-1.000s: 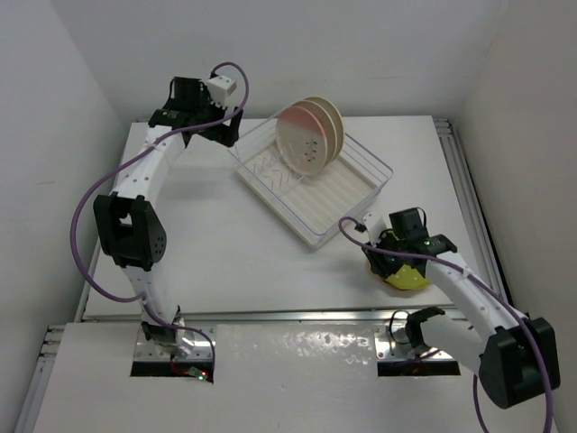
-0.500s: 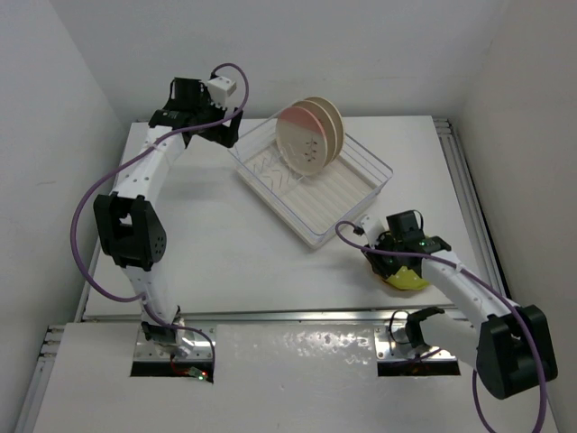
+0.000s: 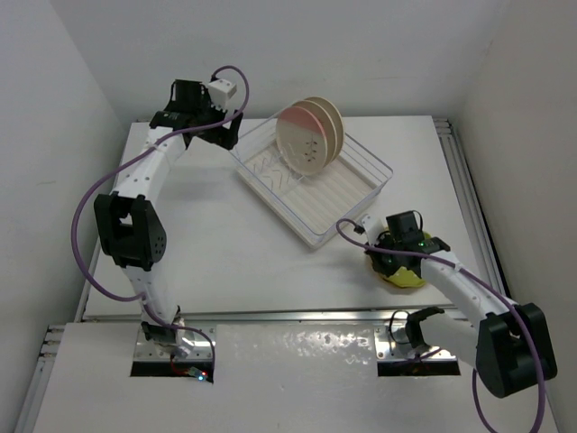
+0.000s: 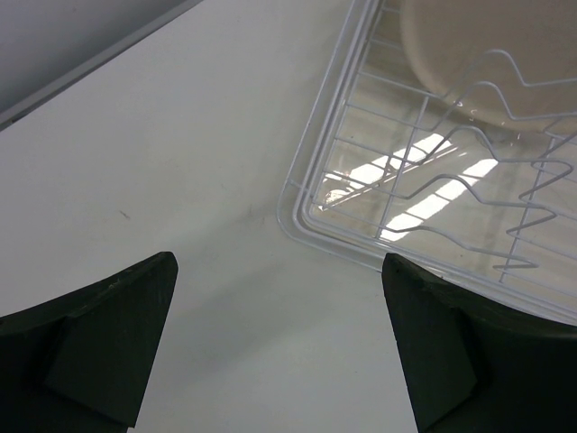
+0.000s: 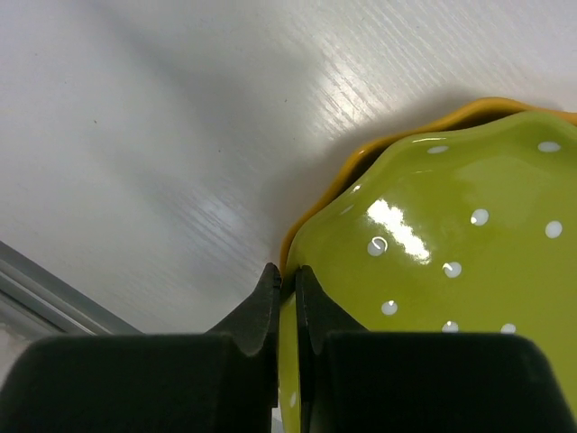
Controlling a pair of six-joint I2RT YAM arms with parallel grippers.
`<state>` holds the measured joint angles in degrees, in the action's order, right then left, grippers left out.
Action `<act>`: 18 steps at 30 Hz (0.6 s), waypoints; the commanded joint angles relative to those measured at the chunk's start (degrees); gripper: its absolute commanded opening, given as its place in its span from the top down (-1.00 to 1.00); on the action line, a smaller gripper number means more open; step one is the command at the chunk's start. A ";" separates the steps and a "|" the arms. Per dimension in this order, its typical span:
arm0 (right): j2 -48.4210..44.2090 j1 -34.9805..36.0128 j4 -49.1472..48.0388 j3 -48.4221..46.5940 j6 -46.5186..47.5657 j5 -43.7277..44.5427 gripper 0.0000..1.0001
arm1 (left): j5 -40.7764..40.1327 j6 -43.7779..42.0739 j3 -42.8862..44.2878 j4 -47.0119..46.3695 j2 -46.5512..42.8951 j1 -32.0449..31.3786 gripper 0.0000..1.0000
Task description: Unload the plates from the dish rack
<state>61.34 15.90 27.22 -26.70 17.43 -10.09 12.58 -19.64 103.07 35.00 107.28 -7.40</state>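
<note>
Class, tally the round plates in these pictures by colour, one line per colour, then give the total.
Pale pink round plate: 1
Beige round plates: 2
Yellow-green round plate with white dots: 1
Orange-yellow round plate: 1
Total: 5

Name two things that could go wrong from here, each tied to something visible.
The right gripper is shut on the rim of the yellow-green plate, which lies on the orange plate; pulling away before opening could drag it off. The left gripper hangs open beside a corner of the dish rack; reaching for the pink plate, its fingers might snag the wire rim.
</note>
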 commanded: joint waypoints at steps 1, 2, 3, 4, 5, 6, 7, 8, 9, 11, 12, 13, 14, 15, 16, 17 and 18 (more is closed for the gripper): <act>-1.22 0.10 -5.60 -1.08 -2.31 -2.13 1.00 | -0.36 -0.66 -0.06 -1.34 -1.90 0.10 -0.90; -1.49 0.10 -6.38 -0.90 -3.71 -2.13 1.00 | -0.36 -0.66 -0.06 -1.34 -1.82 0.10 -0.90; -1.75 0.10 -7.96 -0.73 -4.85 -1.78 1.00 | -0.45 -0.66 -0.06 -1.34 -1.82 0.10 -0.90; -2.19 0.10 -8.76 -0.46 -5.99 -1.26 1.00 | -0.45 -0.75 -0.15 -1.43 -1.82 0.10 -0.90; -2.54 0.18 -9.55 -0.29 -7.57 -0.82 1.00 | -0.45 -0.67 -0.15 -1.43 -1.82 0.10 -0.90; -2.72 0.10 -10.69 -0.11 -8.37 -0.55 1.00 | -0.36 -0.66 -0.15 -1.43 -1.73 0.10 -0.90; -3.33 0.10 -11.13 0.33 -9.07 -0.11 1.00 | -0.45 -0.75 -0.15 -1.43 -1.82 0.10 -0.90; -3.68 0.10 -11.66 0.59 -10.30 0.24 1.00 | -0.45 -0.75 -0.23 -1.43 -1.82 0.10 -0.90; -4.12 0.18 -12.45 0.86 -10.83 0.59 1.00 | -0.54 -0.84 -0.23 -1.43 -1.82 0.10 -0.90; -5.35 0.10 -13.16 1.65 -11.89 1.65 1.00 | -0.62 -0.93 -0.32 -1.43 -1.64 0.10 -0.90; -5.70 0.10 -13.77 2.17 -12.07 1.91 1.00 | -0.63 -0.93 -0.32 -1.43 -1.73 0.10 -0.90; -5.88 0.10 -13.69 2.09 -11.81 2.09 1.00 | -0.63 -0.93 -0.41 -1.43 -1.64 0.10 -0.90; -5.80 0.10 -13.08 2.09 -11.54 2.52 1.00 | -0.71 -1.01 -0.41 -1.43 -1.55 0.19 -0.90; -5.53 0.10 -12.55 1.91 -11.19 3.22 1.00 | -0.71 -1.02 -0.50 -1.43 -1.55 0.10 -0.90; -5.53 0.10 -12.02 1.74 -11.19 3.93 1.00 | -0.63 -0.93 -0.50 -1.43 -1.55 0.10 -0.90; -5.36 0.10 -11.32 1.74 -10.84 4.80 1.00 | -0.63 -0.93 -0.50 -1.52 -1.47 0.10 -0.90; -5.18 0.10 -11.05 1.65 -10.75 5.51 1.00 | -0.63 -0.93 -0.50 -1.52 -1.55 0.10 -0.90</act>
<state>56.71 15.92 19.51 -24.03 6.42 -7.64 12.34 -19.90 103.04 34.96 107.28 -7.40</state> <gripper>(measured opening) 0.031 0.952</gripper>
